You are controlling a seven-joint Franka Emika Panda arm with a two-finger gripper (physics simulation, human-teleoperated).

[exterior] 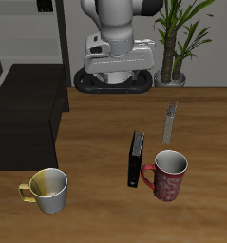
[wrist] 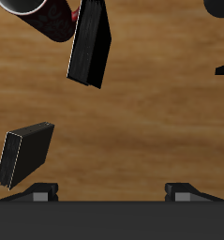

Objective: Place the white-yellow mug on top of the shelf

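The white-yellow mug [exterior: 48,190] stands upright on the wooden table near its front edge, cream-white with a yellow handle and yellow inside. The shelf [exterior: 28,119] is a large black cabinet with a flat top, just behind the mug. My gripper [exterior: 111,72] hangs high near the robot's base at the back of the table, far from both. In the wrist view my gripper [wrist: 113,192] is open and empty, its two fingertips [wrist: 44,192] wide apart. The mug does not show clearly in the wrist view.
A red patterned mug [exterior: 167,176] stands near the front beside a thin upright black slab [exterior: 136,158]; both show in the wrist view, the mug [wrist: 43,17] and the slab [wrist: 90,47]. A thin grey-edged slab stands farther back. A potted plant [exterior: 181,38] stands at the back.
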